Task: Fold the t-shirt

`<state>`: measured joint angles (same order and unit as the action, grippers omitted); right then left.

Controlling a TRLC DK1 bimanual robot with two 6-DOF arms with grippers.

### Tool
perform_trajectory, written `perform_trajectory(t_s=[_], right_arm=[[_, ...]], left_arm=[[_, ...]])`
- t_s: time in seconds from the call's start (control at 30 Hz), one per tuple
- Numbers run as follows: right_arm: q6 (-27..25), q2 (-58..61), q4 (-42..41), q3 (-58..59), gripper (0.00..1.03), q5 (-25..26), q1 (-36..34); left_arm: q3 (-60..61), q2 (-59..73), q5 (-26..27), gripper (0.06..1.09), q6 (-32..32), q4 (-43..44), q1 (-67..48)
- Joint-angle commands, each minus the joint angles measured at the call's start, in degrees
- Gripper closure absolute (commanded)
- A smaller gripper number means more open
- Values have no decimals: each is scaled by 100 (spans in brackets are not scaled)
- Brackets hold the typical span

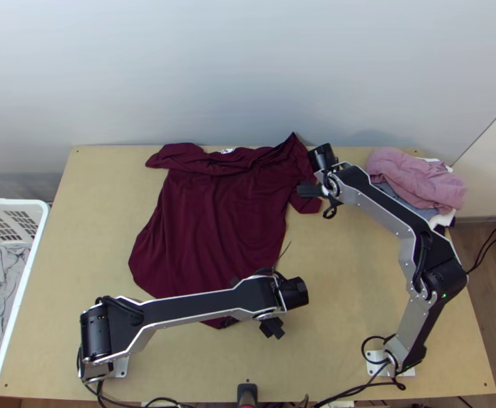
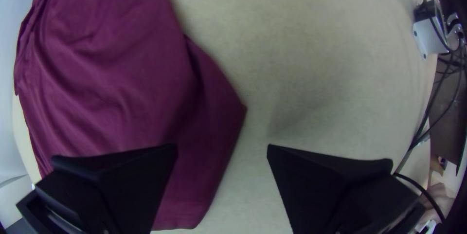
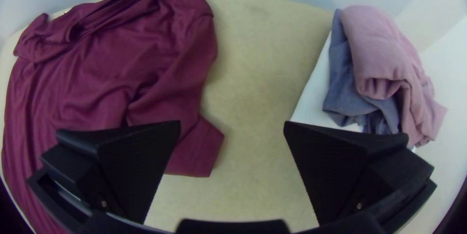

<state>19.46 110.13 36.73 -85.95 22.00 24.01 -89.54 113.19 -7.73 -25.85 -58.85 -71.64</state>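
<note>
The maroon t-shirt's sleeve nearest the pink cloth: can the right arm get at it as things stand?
Probably yes. The right gripper hangs open right by that sleeve, one finger partly over it, and nothing lies on the cloth there. It likely needs a slight sideways shift and lowering.

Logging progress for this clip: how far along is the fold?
Little looks done: the t-shirt lies spread on the table, far edge rumpled, with no neat fold. Nothing is in hand: the left gripper and right gripper are both open. Probably smoothing and all the folding remain.
</note>
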Motion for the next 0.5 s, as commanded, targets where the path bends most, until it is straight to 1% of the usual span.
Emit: perform_trajectory(t_s=[0.0, 0.03, 0.1, 0.13, 0.17, 0.2, 0.23, 0.47], right_arm=[[5, 9, 1, 8, 5, -3, -19], [5, 18, 1, 0, 5, -11, -19], [5, 35, 1, 0, 5, -11, -19], [5, 44, 1, -9, 5, -20, -19], [5, 53, 1, -9, 5, -29, -19], [5, 53, 1, -18, 5, -38, -19], [14, 53, 1, -27, 5, -38, -10], [5, 70, 1, -97, 5, -64, -10]], left_arm=[[77, 134, -54, 30, -8, -4, 1], [77, 116, -150, 39, -8, 31, 1], [112, 63, -475, 66, 53, 260, 9], [147, 37, -642, 82, 194, 436, 9], [156, 37, -774, 101, 449, 568, 9], [156, 63, -880, 104, 581, 585, 18], [182, 63, -897, 105, 607, 568, 18], [428, -209, -897, 105, 598, 515, 132]])
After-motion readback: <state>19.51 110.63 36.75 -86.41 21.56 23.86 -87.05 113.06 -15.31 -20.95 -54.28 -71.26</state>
